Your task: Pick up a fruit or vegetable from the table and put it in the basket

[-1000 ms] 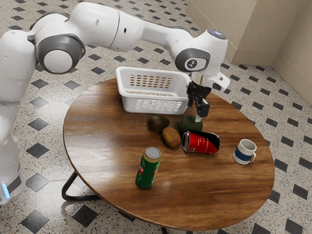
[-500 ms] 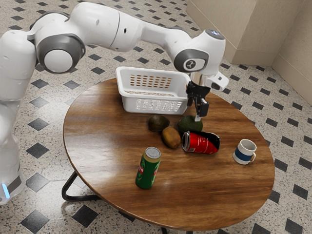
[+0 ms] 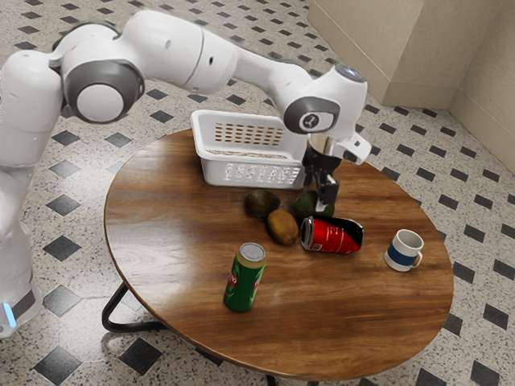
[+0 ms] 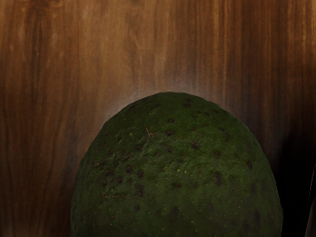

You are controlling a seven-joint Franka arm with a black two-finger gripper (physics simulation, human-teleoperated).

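At the round wooden table (image 3: 177,273), the gripper (image 3: 315,199) is down at the green avocado (image 3: 303,206), its two fingers spread.
Under the hand, the avocado lies on the wood, outside the white basket (image 3: 216,171) and near its wall; the wrist view shows its speckled, bumpy skin. Near it are a dark fruit (image 3: 260,203) and a brown fruit (image 3: 282,227), with a red can (image 3: 336,236) on its side just beside. A green can (image 3: 245,277) stands upright, well apart from a white mug (image 3: 403,248) with a blue band.
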